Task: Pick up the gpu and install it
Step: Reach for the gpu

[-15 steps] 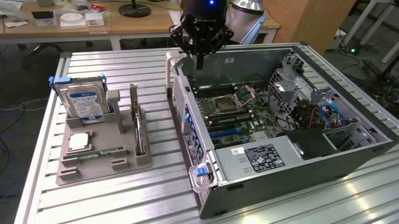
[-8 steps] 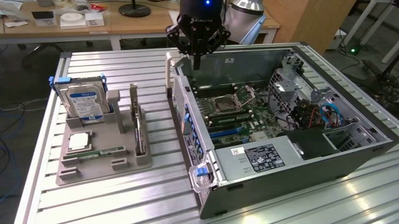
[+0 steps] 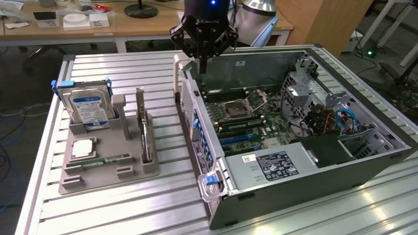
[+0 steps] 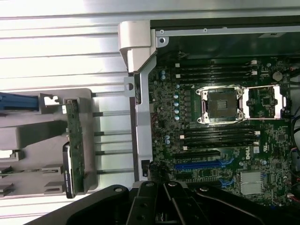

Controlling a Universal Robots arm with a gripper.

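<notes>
Gripper (image 3: 202,67): clenched, empty, hanging over the rear edge of the open computer case (image 3: 313,196). Gpu (image 3: 142,128): at eight o'clock from it in the exterior view, upright on edge in the grey holder (image 3: 98,183), presumably so its top edge is free for grasping. Surface: ribbed aluminium table (image 3: 117,215). Room: wooden desks (image 3: 130,27) at twelve o'clock.

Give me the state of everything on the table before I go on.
case: on its side, open.
tool: shut, empty, above the case's edge.
gpu: standing on edge in the holder, not picked up.
hard drive: upright in the holder.
memory stick: on its long edge in the holder.
socket: cover flipped open.
blue slots: empty.
</notes>
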